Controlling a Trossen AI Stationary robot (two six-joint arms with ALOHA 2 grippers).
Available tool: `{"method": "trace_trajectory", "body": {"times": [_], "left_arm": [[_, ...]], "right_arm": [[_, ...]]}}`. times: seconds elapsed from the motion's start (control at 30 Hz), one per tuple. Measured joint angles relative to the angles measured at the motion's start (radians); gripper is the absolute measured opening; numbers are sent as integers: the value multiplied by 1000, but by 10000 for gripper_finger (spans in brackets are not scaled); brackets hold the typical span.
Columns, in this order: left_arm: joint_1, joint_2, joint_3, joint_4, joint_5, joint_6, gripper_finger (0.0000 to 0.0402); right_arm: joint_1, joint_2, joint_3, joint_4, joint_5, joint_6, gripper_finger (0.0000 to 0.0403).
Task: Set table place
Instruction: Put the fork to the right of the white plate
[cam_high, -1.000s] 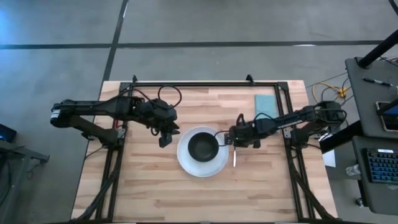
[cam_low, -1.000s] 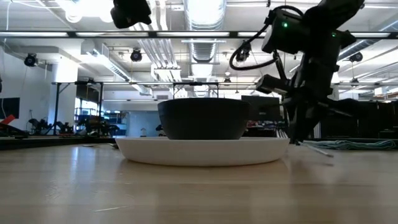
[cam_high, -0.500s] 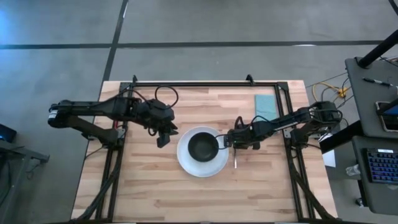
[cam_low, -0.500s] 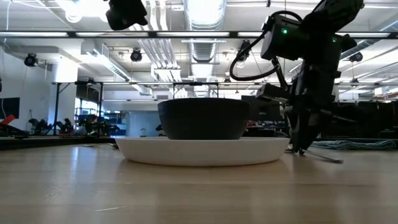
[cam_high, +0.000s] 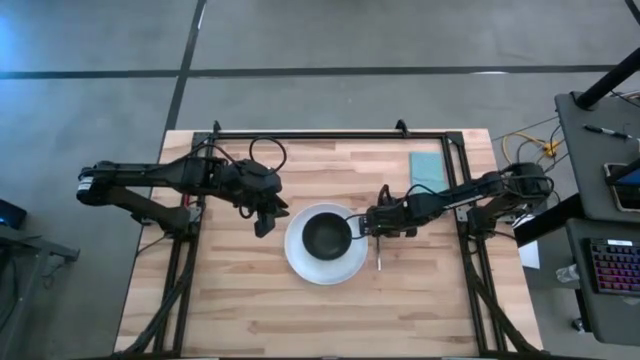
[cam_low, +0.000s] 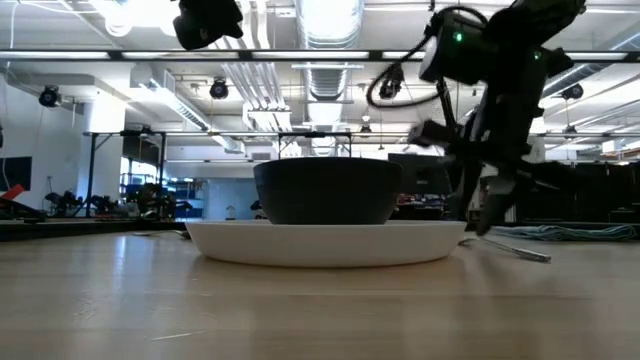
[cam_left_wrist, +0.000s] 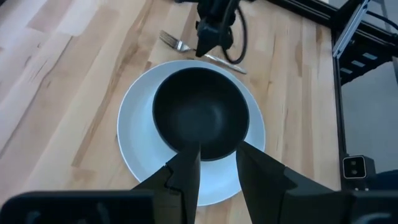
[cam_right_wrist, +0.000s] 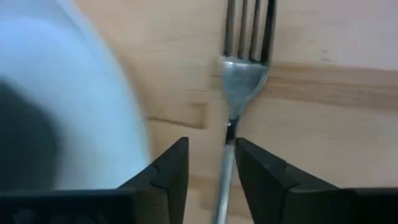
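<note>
A round white plate (cam_high: 300, 262) sits mid-table with a black bowl (cam_high: 326, 236) resting in it. A silver fork (cam_high: 379, 256) lies flat on the wood just right of the plate, its tines (cam_right_wrist: 249, 25) pointing toward the far edge. My right gripper (cam_right_wrist: 211, 144) is open low over the fork's handle (cam_right_wrist: 225, 171), one finger on either side of it. My left gripper (cam_left_wrist: 217, 149) hangs open and empty above the table at the plate's far left, also seen from above (cam_high: 266, 224).
A folded teal napkin (cam_high: 427, 167) lies at the far right of the table (cam_high: 240, 310). Black frame rails (cam_high: 330, 134) run along the far edge and both sides. Bare wood stretches across the whole near half.
My right gripper has lowered the fork, which hung tilted with one end up, until it lies flat on the table right of the plate. It has then opened and let go.
</note>
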Motion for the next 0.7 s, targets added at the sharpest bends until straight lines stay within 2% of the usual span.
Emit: {"method": "trace_trajectory", "body": {"times": [0.37, 0.53, 0.6, 0.7], "left_arm": [[6, 0, 0, 0, 1, 8, 89], [15, 2, 0, -2, 4, 8, 89], [25, 8, 1, -1, 4, 7, 89], [42, 19, 1, -2, 4, 2, 89]], "right_arm": [[-1, -260, 30, -11, 127, -246, 148], [-2, -372, 30, -184, 200, -241, 148], [-2, -395, 30, -276, 193, -239, 148], [5, -398, 22, -356, 88, -254, 146]]}}
